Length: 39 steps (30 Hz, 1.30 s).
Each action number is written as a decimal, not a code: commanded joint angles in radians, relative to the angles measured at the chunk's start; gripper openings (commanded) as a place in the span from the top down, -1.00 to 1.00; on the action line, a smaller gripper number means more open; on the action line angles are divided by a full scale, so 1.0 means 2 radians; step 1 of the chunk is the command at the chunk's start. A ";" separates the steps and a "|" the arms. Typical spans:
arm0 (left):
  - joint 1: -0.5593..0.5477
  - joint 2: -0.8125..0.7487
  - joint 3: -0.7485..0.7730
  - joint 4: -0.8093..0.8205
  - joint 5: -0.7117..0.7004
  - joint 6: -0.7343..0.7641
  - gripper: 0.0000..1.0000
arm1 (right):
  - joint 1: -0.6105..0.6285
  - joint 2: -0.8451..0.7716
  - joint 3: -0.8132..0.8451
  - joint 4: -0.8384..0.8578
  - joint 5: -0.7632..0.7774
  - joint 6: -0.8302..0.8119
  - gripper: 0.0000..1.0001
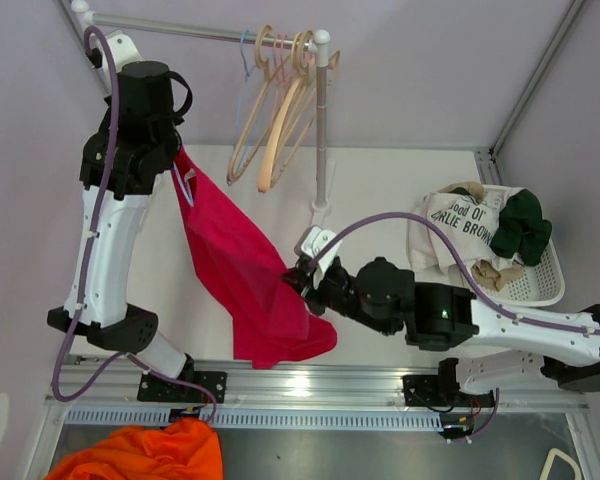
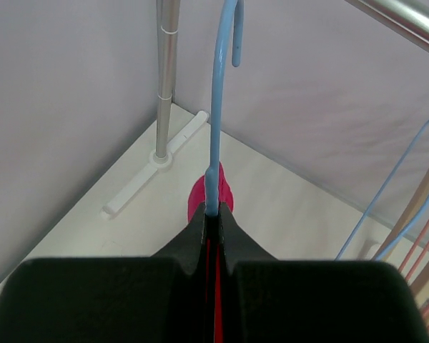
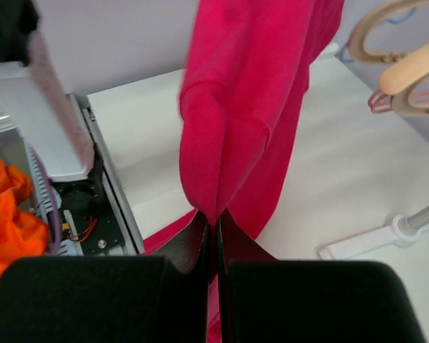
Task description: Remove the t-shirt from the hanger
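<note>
1 red t-shirt; 1 basket; 1 orange cloth; 1 rail; sev. hangers.

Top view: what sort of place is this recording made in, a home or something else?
Probably a lab test booth set up for laundry, not a home: plain pale walls box in a white table, with a clothes rail of spare hangers and a basket of clothes.

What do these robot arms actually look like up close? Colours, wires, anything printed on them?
Both the left arm and the right arm have white shells with chunky black joints. A purple cable runs loosely along each. The jaws are plain black wedges. No printed markings are readable.
</note>
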 commanded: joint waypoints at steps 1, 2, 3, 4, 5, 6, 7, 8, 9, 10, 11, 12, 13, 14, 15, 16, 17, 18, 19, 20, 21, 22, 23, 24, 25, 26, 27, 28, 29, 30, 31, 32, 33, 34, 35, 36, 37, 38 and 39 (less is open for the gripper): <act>-0.015 -0.025 0.040 -0.015 0.011 0.008 0.99 | -0.053 0.004 -0.011 0.047 -0.047 0.047 1.00; -0.024 -0.032 0.047 -0.030 0.013 0.001 0.99 | -0.082 0.017 -0.010 0.050 -0.058 0.051 1.00; -0.029 -0.038 0.048 -0.041 0.017 -0.004 0.99 | -0.091 0.024 -0.009 0.054 -0.067 0.050 1.00; -0.033 -0.046 0.038 -0.054 0.020 -0.007 0.99 | -0.099 0.030 -0.006 0.059 -0.067 0.048 1.00; -0.037 -0.056 0.032 -0.057 0.029 -0.013 0.99 | -0.109 0.037 -0.002 0.064 -0.068 0.046 1.00; -0.038 -0.076 0.016 -0.061 0.056 -0.018 0.99 | -0.113 0.052 0.008 0.067 -0.070 0.045 1.00; -0.038 -0.087 0.009 -0.067 0.069 -0.024 0.99 | -0.116 0.059 0.014 0.069 -0.071 0.043 1.00; -0.043 -0.099 -0.013 -0.067 0.081 -0.027 0.99 | -0.123 0.066 0.020 0.070 -0.075 0.043 1.00; -0.046 -0.125 -0.038 -0.066 0.091 -0.027 0.99 | -0.127 0.079 0.027 0.070 -0.078 0.043 1.00; -0.053 -0.137 -0.061 -0.067 0.099 -0.029 0.99 | -0.130 0.086 0.038 0.070 -0.084 0.045 1.00; -0.056 -0.149 -0.080 -0.066 0.104 -0.028 0.99 | -0.134 0.093 0.044 0.070 -0.089 0.046 1.00; -0.056 -0.173 -0.088 -0.066 0.115 -0.026 0.99 | -0.142 0.106 0.053 0.069 -0.093 0.047 1.00; -0.057 -0.183 -0.095 -0.067 0.122 -0.019 0.99 | -0.144 0.113 0.057 0.067 -0.100 0.048 1.00; -0.057 -0.193 -0.104 -0.068 0.128 -0.015 0.99 | -0.147 0.121 0.061 0.066 -0.104 0.053 1.00; -0.057 -0.203 -0.109 -0.074 0.135 -0.010 0.99 | -0.150 0.128 0.065 0.062 -0.107 0.056 1.00; -0.057 -0.219 -0.110 -0.078 0.144 -0.005 0.99 | -0.151 0.140 0.068 0.060 -0.109 0.059 1.00; -0.057 -0.228 -0.110 -0.081 0.148 0.002 0.99 | -0.152 0.146 0.069 0.055 -0.113 0.061 1.00; -0.057 -0.235 -0.107 -0.089 0.148 0.006 0.99 | -0.155 0.153 0.071 0.051 -0.116 0.068 1.00; -0.057 -0.248 -0.105 -0.092 0.145 0.009 0.99 | -0.155 0.161 0.073 0.040 -0.117 0.072 1.00; -0.057 -0.255 -0.106 -0.093 0.134 0.013 0.99 | -0.157 0.178 0.076 0.033 -0.125 0.075 1.00; -0.057 -0.261 -0.110 -0.090 0.126 0.017 0.99 | -0.158 0.188 0.078 0.025 -0.125 0.081 1.00; -0.057 -0.270 -0.113 -0.086 0.119 0.025 0.99 | -0.158 0.197 0.076 0.019 -0.124 0.084 1.00; -0.056 -0.274 -0.118 -0.075 0.109 0.029 0.99 | -0.158 0.214 0.068 0.017 -0.117 0.093 1.00; -0.056 -0.278 -0.118 -0.075 0.108 0.034 0.99 | -0.158 0.221 0.062 0.018 -0.107 0.098 1.00; -0.056 -0.282 -0.128 -0.062 0.110 0.042 0.99 | -0.158 0.225 0.050 0.033 -0.094 0.106 1.00; -0.056 -0.290 -0.132 -0.055 0.117 0.045 0.99 | -0.159 0.227 0.024 0.043 -0.081 0.115 1.00; -0.056 -0.293 -0.136 -0.051 0.121 0.047 0.99 | -0.161 0.228 0.013 0.052 -0.071 0.124 0.96; -0.056 -0.295 -0.137 -0.047 0.123 0.048 0.99 | -0.168 0.231 0.006 0.059 -0.074 0.143 0.83; -0.056 -0.301 -0.139 -0.045 0.124 0.048 0.99 | -0.170 0.236 0.002 0.058 -0.077 0.152 0.75; -0.056 -0.304 -0.137 -0.042 0.124 0.050 0.99 | -0.172 0.249 -0.002 0.055 -0.079 0.160 0.73; -0.056 -0.306 -0.143 -0.040 0.124 0.054 0.99 | -0.172 0.257 -0.002 0.048 -0.079 0.171 0.71; -0.056 -0.308 -0.144 -0.038 0.123 0.054 0.99 | -0.171 0.265 -0.003 0.043 -0.080 0.174 0.54; -0.056 -0.311 -0.144 -0.038 0.118 0.054 0.99 | -0.170 0.282 -0.004 0.040 -0.080 0.179 0.40; -0.056 -0.311 -0.146 -0.038 0.116 0.056 0.99 | -0.169 0.289 -0.004 0.034 -0.076 0.185 0.21; -0.056 -0.313 -0.143 -0.036 0.115 0.057 0.99 | -0.165 0.297 -0.004 0.032 -0.072 0.187 0.11; -0.056 -0.315 -0.149 -0.033 0.114 0.057 0.99 | -0.162 0.304 -0.006 0.031 -0.067 0.189 -0.04; -0.056 -0.317 -0.152 -0.031 0.113 0.058 0.99 | -0.159 0.313 -0.010 0.032 -0.061 0.192 -0.54; -0.056 -0.319 -0.160 -0.025 0.113 0.060 0.99 | -0.158 0.319 -0.011 0.033 -0.054 0.196 -0.83; -0.056 -0.321 -0.163 -0.022 0.114 0.061 0.99 | -0.157 0.324 -0.011 0.036 -0.055 0.196 -0.99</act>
